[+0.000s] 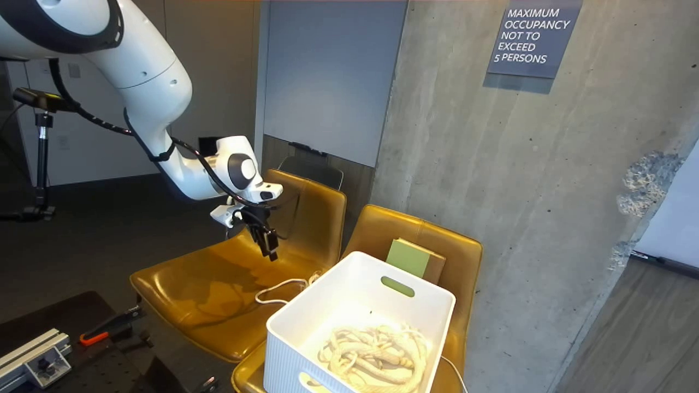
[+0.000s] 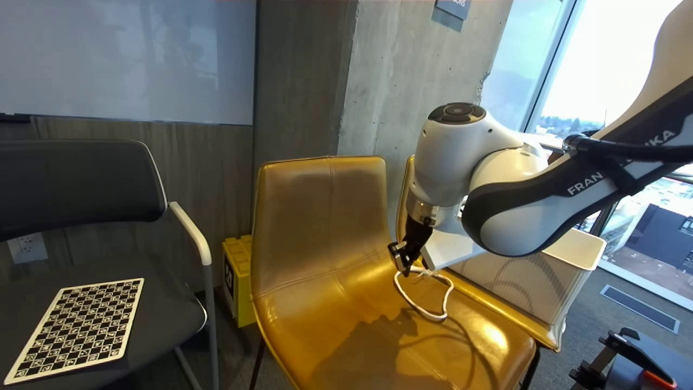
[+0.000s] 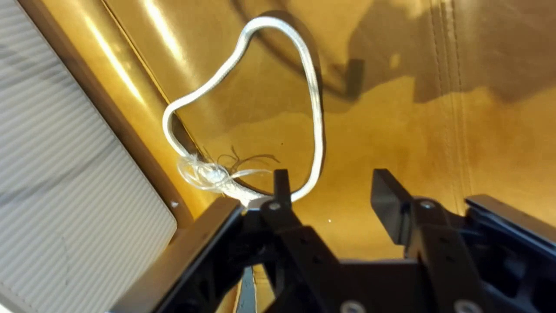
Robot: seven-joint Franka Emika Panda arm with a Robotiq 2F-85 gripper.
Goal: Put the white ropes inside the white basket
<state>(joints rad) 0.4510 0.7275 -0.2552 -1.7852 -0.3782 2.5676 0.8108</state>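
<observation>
A white rope (image 3: pixel 318 130) with a frayed, knotted end lies in a loop on the yellow leather chair seat. It also shows in both exterior views (image 1: pixel 284 282) (image 2: pixel 421 310). The white basket (image 1: pixel 306 344) stands on the adjacent yellow chair, beside the rope; its ribbed wall fills the left of the wrist view (image 3: pixel 78 174). More white ropes (image 1: pixel 377 355) lie inside the basket. My gripper (image 3: pixel 330 187) is open and empty, pointing down above the seat. In the wrist view its left finger overlaps the rope's lower part; contact cannot be told. It also shows in both exterior views (image 1: pixel 270 250) (image 2: pixel 403 261).
A green and brown book (image 1: pixel 409 259) leans on the backrest behind the basket. A black chair (image 2: pixel 162 292) holds a checkered board (image 2: pixel 81 327). A yellow box (image 2: pixel 238 281) stands between chairs. A dark table with a metal rail (image 1: pixel 35 357) is near the front.
</observation>
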